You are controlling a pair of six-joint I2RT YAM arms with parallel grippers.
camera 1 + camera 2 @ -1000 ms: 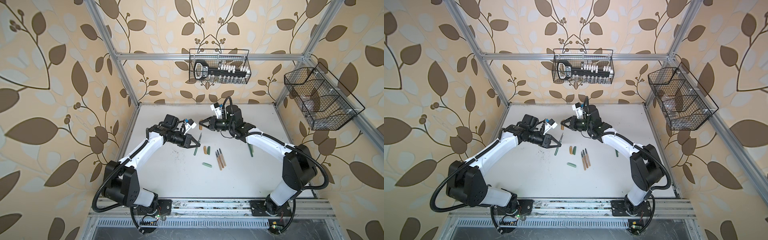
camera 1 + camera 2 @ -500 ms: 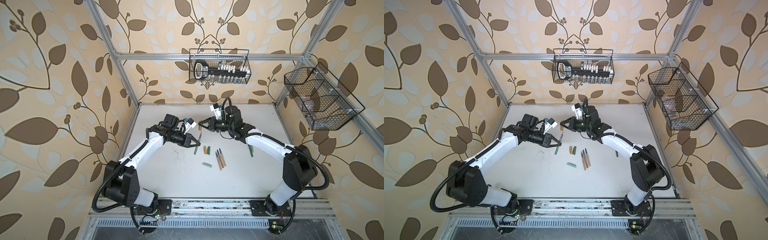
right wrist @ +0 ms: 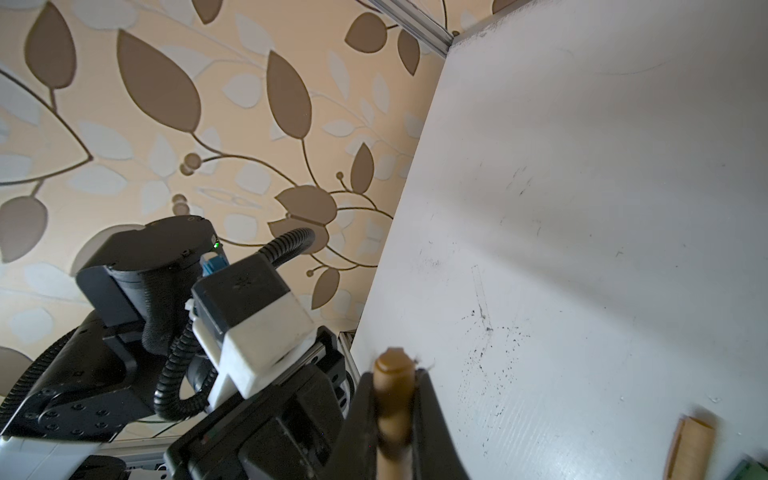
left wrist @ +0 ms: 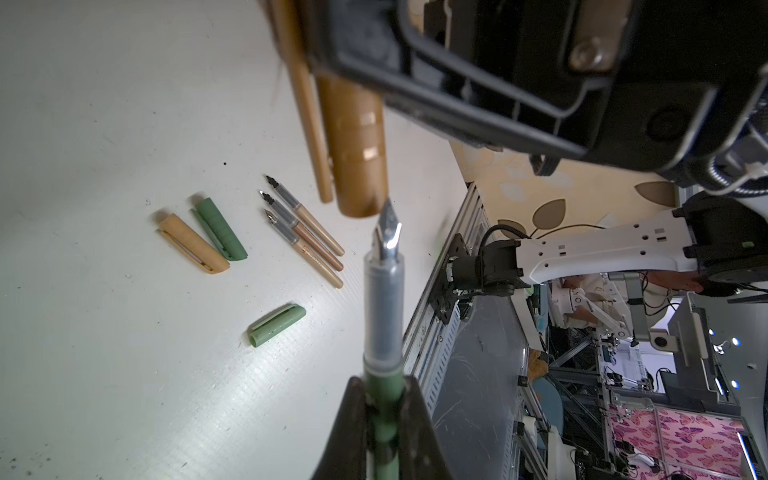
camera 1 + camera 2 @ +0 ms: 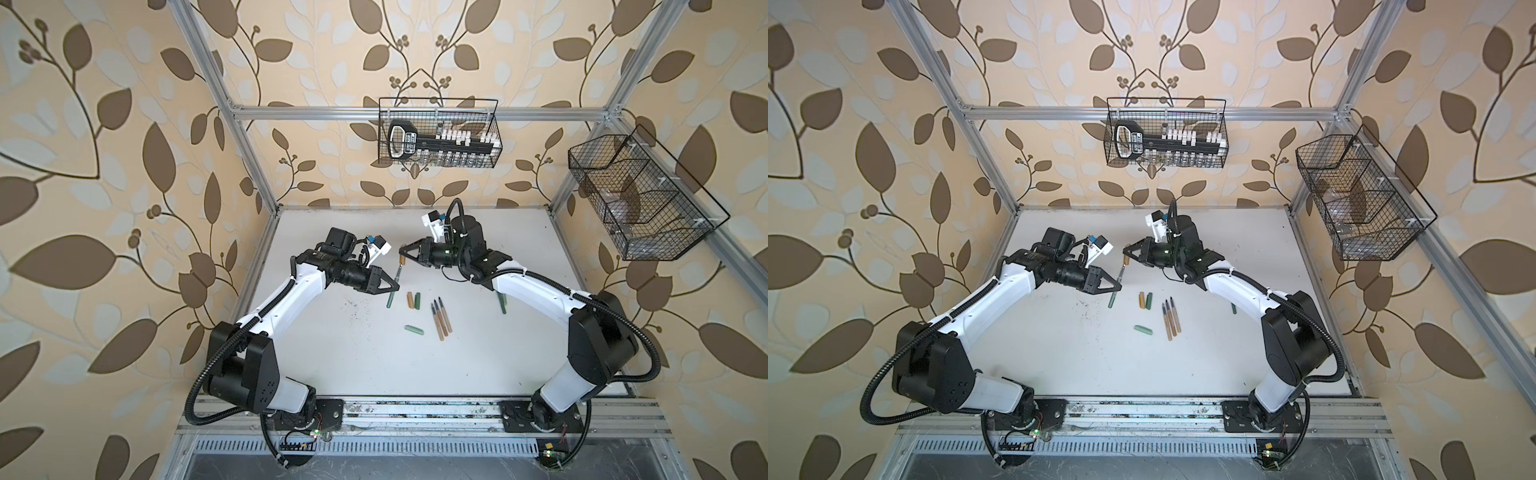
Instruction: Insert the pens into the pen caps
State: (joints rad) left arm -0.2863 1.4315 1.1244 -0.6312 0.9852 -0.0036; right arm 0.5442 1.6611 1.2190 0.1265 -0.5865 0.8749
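1. Left gripper [image 5: 395, 287]: I see its fingers [image 4: 353, 428] clamped on the barrel of a green fountain pen [image 4: 384, 316]. The pen is held clear of the white table [image 5: 353, 353], metal nib [image 4: 388, 228] aimed toward the right arm

2. Nib position: in the left wrist view the tip sits at the open mouth of a brown cap [image 4: 357, 158]. I cannot tell whether it has entered

3. Right gripper [image 5: 402, 252]: its fingers [image 3: 428, 415] are pressed onto that brown cap. The cap's rounded closed end shows beyond them in the right wrist view

4. Loose caps on the table, in both top views: a tan cap [image 5: 410, 300] and a dark green cap [image 5: 417, 299] lie side by side just right of the held pen. A mint green cap [image 5: 414, 330] lies apart from them, nearer the front rail

5. Three tan pens [image 5: 439, 318] lie uncapped, side by side, nibs toward the back wall

6. A dark green pen [image 5: 503, 303] lies partly hidden under the right arm

7. One wire basket [image 5: 438, 137] hangs on the back wall, a second wire basket [image 5: 640, 199] on the right wall
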